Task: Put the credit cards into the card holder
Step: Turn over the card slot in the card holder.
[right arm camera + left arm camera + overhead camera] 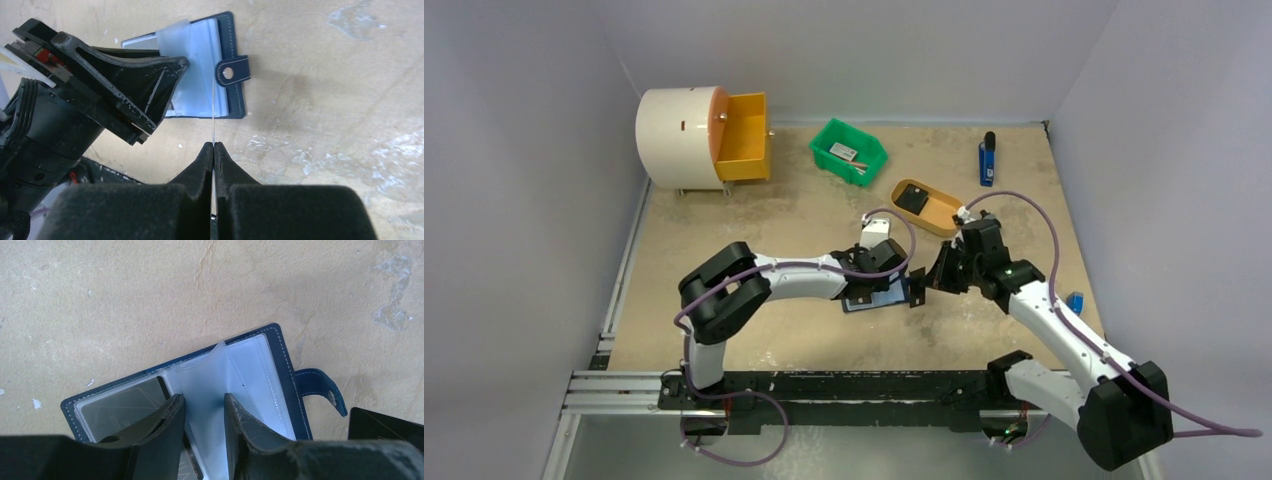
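The navy card holder (pixel 874 298) (pixel 287 375) (pixel 236 100) lies open on the table, snap tab (pixel 320 385) out to the side. A dark credit card (pixel 120 407) sits in its left clear sleeve. My left gripper (pixel 884 277) (pixel 202 400) hovers right over the holder, open, its jaws a little apart on either side of a raised clear sleeve leaf (pixel 220 365). Just right of the holder, my right gripper (pixel 929 280) (pixel 213 145) is shut on a black credit card (pixel 916 287) (pixel 382 426). In the right wrist view that card (pixel 213 115) shows edge-on, pointing at the holder.
An orange tray (pixel 944 215) with a flat black square piece (pixel 913 199) sits behind the grippers. A green bin (pixel 849 150), a white drum with an orange drawer (pixel 744 138) and a blue-and-black stick tool (pixel 987 158) stand along the back. A small blue item (pixel 1076 300) lies at the right edge.
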